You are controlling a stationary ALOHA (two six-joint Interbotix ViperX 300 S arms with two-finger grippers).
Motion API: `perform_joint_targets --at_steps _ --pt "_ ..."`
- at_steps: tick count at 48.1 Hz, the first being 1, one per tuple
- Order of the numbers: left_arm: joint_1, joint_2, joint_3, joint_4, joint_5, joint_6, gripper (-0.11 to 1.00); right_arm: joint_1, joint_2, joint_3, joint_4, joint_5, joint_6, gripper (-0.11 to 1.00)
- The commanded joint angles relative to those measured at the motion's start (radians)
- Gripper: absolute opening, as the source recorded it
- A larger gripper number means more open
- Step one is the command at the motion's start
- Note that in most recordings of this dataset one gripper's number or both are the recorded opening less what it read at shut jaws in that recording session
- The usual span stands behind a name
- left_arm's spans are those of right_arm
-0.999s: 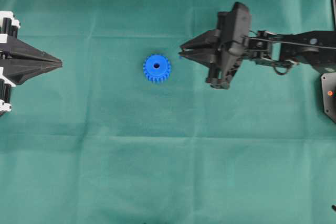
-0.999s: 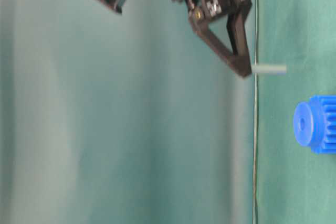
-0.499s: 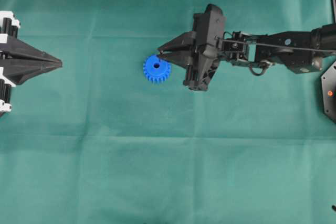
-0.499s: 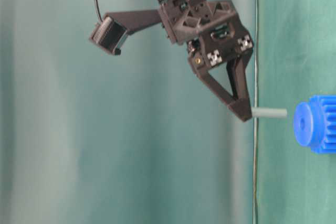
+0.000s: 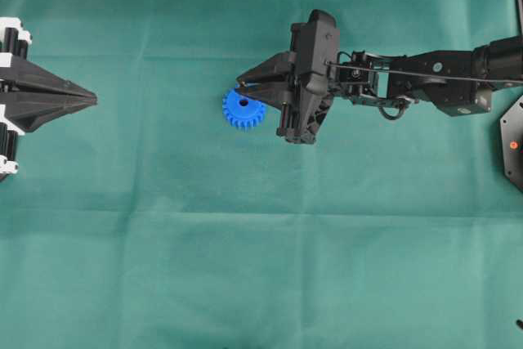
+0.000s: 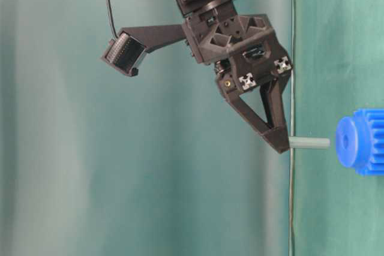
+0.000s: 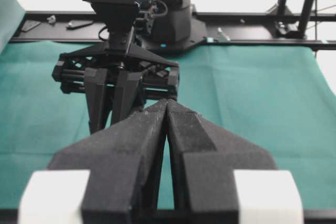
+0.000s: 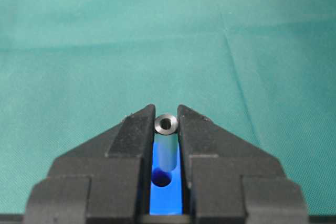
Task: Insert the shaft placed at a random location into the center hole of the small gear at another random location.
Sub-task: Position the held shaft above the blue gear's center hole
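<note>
The small gear (image 5: 243, 109) lies flat on the green desk (image 5: 261, 267), hub up, with its center hole (image 5: 243, 102) dark in the middle. The right arm stretches in from the gear's right, its wrist pitched downward so the right pincer (image 5: 242, 87) hangs over the gear's upper edge. That pincer is clenched on the shaft (image 6: 309, 143), which sticks out past the fingertips (image 6: 279, 142) toward the gear's hub, its free end just short of the blue face in the table-level view. From the right wrist camera the shaft (image 8: 166, 148) stands between both fingers with the hole visible just beneath it. Well to the gear's left, the left pincer (image 5: 92, 100) rests level, pressed together and holding nothing.
</note>
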Motion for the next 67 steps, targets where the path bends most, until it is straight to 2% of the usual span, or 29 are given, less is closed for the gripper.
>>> perform_joint_targets --at_steps 1,36,54,67 --pt "0.0 0.009 -0.023 0.002 -0.005 -0.002 0.0 0.002 -0.012 -0.023 -0.002 0.002 -0.012 0.13" --pt "0.0 0.009 -0.023 0.002 -0.005 0.0 0.0 0.005 0.029 -0.023 0.003 -0.005 -0.003 0.13" --pt "0.0 0.009 -0.023 0.002 -0.005 -0.002 0.0 0.003 -0.054 -0.015 -0.002 0.018 -0.015 0.13" --pt "0.0 0.009 -0.021 0.003 -0.003 -0.002 0.0 0.008 -0.049 -0.015 -0.002 0.025 -0.014 0.13"
